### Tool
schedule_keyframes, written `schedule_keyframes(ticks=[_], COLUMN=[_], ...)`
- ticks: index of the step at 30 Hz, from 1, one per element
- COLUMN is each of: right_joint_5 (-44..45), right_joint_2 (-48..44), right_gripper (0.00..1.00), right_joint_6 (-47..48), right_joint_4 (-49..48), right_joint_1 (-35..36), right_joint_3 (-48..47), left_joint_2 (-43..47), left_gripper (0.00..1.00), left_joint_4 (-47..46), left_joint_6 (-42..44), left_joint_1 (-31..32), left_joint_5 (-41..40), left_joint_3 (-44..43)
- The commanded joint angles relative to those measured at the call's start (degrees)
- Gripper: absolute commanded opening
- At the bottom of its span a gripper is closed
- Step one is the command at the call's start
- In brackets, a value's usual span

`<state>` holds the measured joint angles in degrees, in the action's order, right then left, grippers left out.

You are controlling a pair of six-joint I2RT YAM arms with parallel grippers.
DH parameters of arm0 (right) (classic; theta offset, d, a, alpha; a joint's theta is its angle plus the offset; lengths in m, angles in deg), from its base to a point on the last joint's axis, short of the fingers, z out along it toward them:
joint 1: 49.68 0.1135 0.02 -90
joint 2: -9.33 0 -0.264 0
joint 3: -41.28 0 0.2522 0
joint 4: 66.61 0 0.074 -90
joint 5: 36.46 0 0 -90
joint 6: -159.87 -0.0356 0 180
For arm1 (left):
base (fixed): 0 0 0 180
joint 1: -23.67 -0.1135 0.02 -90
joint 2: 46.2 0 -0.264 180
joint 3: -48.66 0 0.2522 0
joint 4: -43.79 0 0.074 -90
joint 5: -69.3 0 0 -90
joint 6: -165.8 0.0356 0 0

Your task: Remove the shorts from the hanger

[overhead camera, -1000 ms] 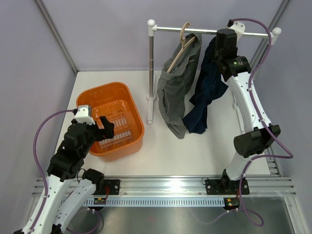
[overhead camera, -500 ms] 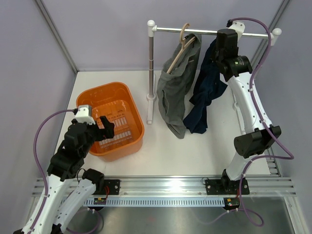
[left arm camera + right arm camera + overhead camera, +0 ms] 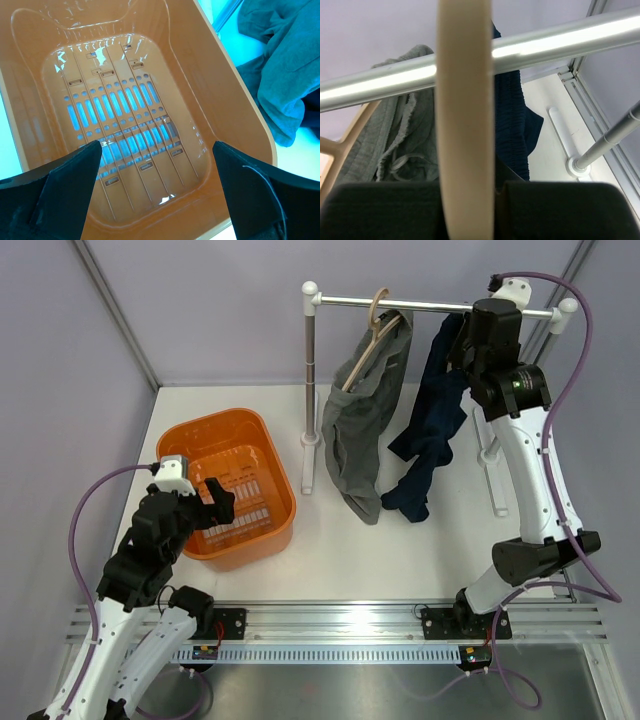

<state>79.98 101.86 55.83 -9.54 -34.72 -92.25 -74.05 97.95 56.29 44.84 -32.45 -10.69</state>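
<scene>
The grey shorts (image 3: 360,430) hang on a wooden hanger (image 3: 372,335) on the metal rail (image 3: 430,306). The navy shorts (image 3: 430,430) hang to their right, under my right gripper (image 3: 470,345). In the right wrist view my right gripper (image 3: 470,200) is shut on a beige hanger hook (image 3: 465,125) that crosses the rail (image 3: 560,42), with the navy shorts (image 3: 512,120) behind it and the grey shorts (image 3: 395,140) to the left. My left gripper (image 3: 215,502) is open and empty over the orange tub (image 3: 180,440), as its wrist view (image 3: 157,165) also shows.
The rack's left post (image 3: 310,380) and foot stand just right of the tub. Its right post and foot (image 3: 495,470) lie behind my right arm. The tub's rim (image 3: 235,100) is close to the grey shorts (image 3: 285,75). Grey walls enclose the table.
My right gripper has moved right along the rail with the hanger hook, and the navy shorts have swung right, away from the grey shorts. The left arm has not moved.
</scene>
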Motion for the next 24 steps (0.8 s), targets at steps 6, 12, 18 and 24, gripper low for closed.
schedule_keyframes(ticks=[6, 12, 18, 24], right_joint_5=[-6.2, -11.5, -20.4, -26.1], right_joint_2=[-11.1, -24.2, -35.5, -39.9], right_gripper=[0.00, 0.00, 0.00, 0.00], right_joint_6=[-1.8, -4.9, -7.0, -9.6], right_joint_4=[2.1, 6.2, 8.4, 9.2], right_joint_1=[0.2, 1.6, 4.3, 10.3], right_joint_3=[7.5, 21.6, 33.3, 40.0], left_joint_2=[-0.2, -0.2, -3.4, -8.2], left_gripper=[0.99, 0.99, 0.99, 0.99], left_joint_4=[-2.9, -4.5, -8.2, -16.9], left_joint_6=[0.9, 2.2, 3.0, -3.8], left_joint_1=[0.3, 0.3, 0.4, 4.7], left_joint_5=[1.8, 7.4, 20.9, 26.4], left_joint_3=[0.2, 0.5, 0.2, -0.6])
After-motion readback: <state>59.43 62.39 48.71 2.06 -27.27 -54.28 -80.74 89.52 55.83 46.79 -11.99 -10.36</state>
